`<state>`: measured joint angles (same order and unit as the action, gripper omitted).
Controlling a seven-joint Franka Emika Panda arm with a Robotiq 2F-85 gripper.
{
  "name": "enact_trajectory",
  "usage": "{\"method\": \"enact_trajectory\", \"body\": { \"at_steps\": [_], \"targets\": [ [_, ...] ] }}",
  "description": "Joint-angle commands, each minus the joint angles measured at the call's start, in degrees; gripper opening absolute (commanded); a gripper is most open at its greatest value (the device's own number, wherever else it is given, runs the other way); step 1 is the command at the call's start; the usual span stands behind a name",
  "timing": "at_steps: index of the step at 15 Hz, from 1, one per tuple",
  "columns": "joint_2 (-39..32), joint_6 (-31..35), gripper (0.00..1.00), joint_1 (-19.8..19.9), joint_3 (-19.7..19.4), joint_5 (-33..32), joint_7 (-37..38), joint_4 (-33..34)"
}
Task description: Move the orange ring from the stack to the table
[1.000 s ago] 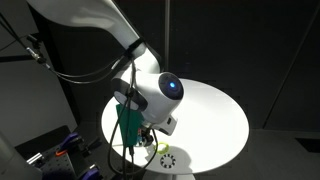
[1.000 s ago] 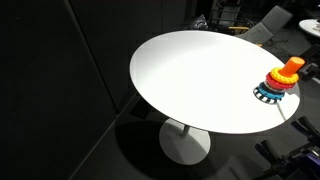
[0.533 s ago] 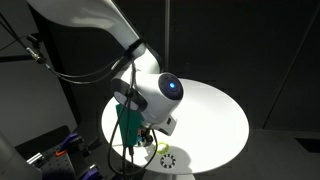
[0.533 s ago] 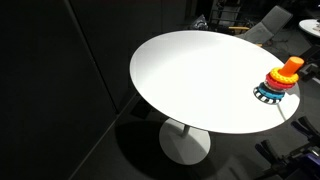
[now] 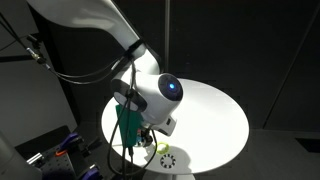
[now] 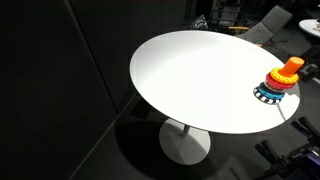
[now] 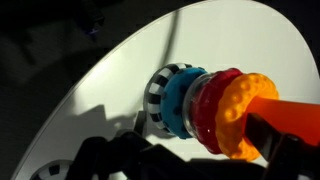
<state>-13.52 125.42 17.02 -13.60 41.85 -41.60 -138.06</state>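
The stack (image 6: 277, 86) stands near the rim of the white table (image 6: 190, 80), with a black-and-white striped base and an orange peg. In the wrist view it fills the frame lying sideways: base (image 7: 160, 95), blue ring, red ring, then the orange ring (image 7: 243, 108) outermost on the orange peg (image 7: 295, 105). My gripper (image 7: 200, 150) is open; one dark finger lies by the orange ring's outer face and the other below the base. In an exterior view the gripper (image 5: 150, 137) hangs just over the toy (image 5: 166, 158), which the arm partly hides.
The arm's large white body (image 5: 160, 92) and a green panel hang over the near part of the table (image 5: 215, 115). The stack sits close to the table's edge. Dark floor and cluttered gear surround the table.
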Motion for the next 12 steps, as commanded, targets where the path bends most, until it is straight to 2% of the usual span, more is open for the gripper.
{"method": "enact_trajectory", "body": {
  "at_steps": [1,10,11,12],
  "targets": [
    [-0.3,-0.4,1.00,1.6,0.9,2.4,-2.5,0.1],
    [-1.2,0.0,0.98,2.1,0.8,5.9,-6.0,-0.1],
    [-1.3,-0.1,0.83,2.1,0.8,6.0,-6.1,-0.1],
    [-1.3,-0.1,0.74,2.1,0.7,6.1,-6.1,-0.1]
  ]
}}
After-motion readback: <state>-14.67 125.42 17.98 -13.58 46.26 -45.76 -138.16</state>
